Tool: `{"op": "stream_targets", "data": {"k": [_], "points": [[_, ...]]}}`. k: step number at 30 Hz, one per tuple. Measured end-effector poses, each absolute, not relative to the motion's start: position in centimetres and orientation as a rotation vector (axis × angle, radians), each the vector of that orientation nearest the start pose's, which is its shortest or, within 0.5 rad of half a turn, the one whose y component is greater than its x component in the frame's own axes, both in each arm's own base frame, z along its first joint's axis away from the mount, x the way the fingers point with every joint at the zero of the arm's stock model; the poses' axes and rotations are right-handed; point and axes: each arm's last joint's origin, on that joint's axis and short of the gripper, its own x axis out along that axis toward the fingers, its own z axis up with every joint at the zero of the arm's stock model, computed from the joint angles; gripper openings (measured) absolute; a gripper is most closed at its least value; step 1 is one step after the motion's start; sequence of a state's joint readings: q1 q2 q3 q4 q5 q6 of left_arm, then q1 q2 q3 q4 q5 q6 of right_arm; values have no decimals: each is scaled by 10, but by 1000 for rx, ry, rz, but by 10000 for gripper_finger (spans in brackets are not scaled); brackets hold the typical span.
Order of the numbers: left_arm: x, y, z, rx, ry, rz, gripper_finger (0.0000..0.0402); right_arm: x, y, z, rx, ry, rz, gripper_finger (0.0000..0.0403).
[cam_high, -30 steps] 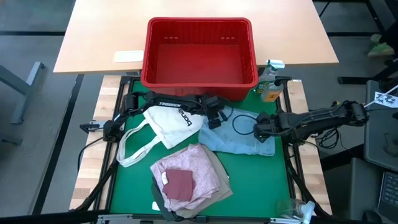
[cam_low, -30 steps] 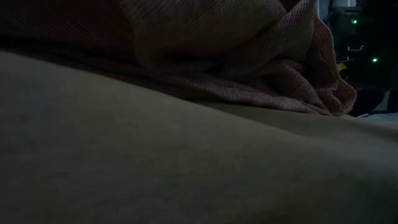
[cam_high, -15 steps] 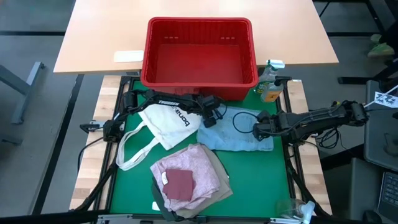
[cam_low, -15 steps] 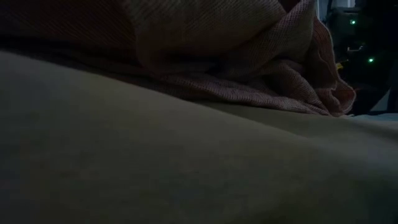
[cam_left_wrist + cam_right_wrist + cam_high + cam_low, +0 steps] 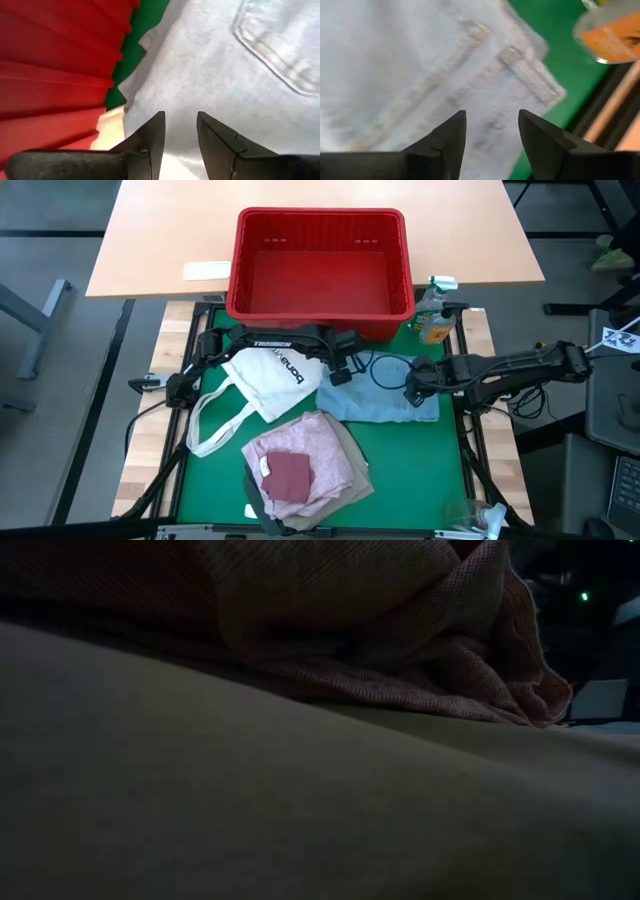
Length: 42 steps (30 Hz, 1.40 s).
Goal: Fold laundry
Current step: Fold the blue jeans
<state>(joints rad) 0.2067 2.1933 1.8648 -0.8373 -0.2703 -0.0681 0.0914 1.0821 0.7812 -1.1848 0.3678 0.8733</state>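
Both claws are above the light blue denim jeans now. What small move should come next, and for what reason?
Probably lift both claws away from the light blue denim jeans. The left claw and the right claw stand open over the cloth, near opposite ends of the jeans, with nothing between the fingers. The jeans lie fairly flat beside the red plastic basket, so they likely need no spreading now.

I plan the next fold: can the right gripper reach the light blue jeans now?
Probably yes: the right gripper hangs open over the jeans near their waistband, with nothing between them.
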Motion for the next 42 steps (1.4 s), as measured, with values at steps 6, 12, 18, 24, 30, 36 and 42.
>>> {"op": "stream_targets", "data": {"k": [6,12,18,24,30,36,42], "points": [[453,76,226,-5,1204,387,108,170,11,238,555,1209,-612,182],[453,36,223,-39,1273,168,108,174,26,238,549,1208,-508,182],[454,-2,217,40,1276,92,108,175,47,232,452,1213,-511,182],[453,-25,196,85,1252,39,108,181,62,217,292,1228,-551,182],[444,-27,170,94,1294,39,108,193,70,193,213,1336,-592,182],[437,-26,154,96,1310,42,108,204,74,167,142,1443,-643,182],[437,-26,152,97,1311,42,108,207,75,157,125,1497,-651,182]]}}
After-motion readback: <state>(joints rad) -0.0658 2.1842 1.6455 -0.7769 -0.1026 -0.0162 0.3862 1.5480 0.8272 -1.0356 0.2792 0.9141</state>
